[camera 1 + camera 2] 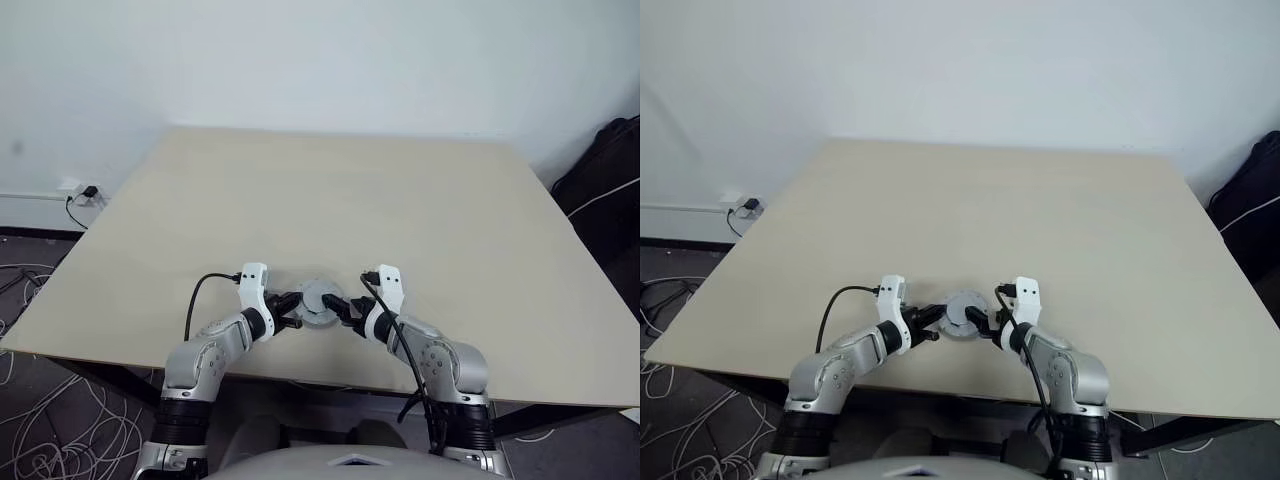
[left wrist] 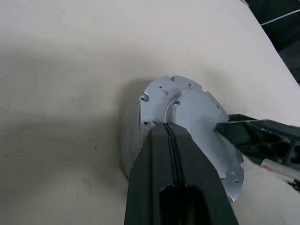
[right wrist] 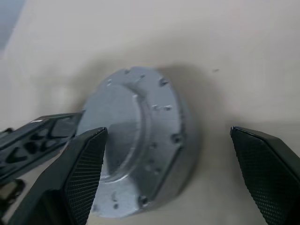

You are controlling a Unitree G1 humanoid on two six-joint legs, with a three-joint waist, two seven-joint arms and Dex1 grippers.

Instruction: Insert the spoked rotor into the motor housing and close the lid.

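Evidently to steady it, the left tool (image 1: 292,308), clenched, presses on the notched grey metal lid (image 2: 197,117) atop the round silver motor housing (image 3: 178,140) near the beige tabletop's (image 1: 330,190) front edge, while the right tool (image 1: 342,308) gapes around it, gripping nothing.

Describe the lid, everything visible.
The lid is a flat grey metal disc with a notched edge, small holes near the rim and a raised round centre. It sits on top of the housing near the table's front edge. The shut left gripper rests against its top. The open right gripper straddles the closed assembly, one finger over the lid's face.
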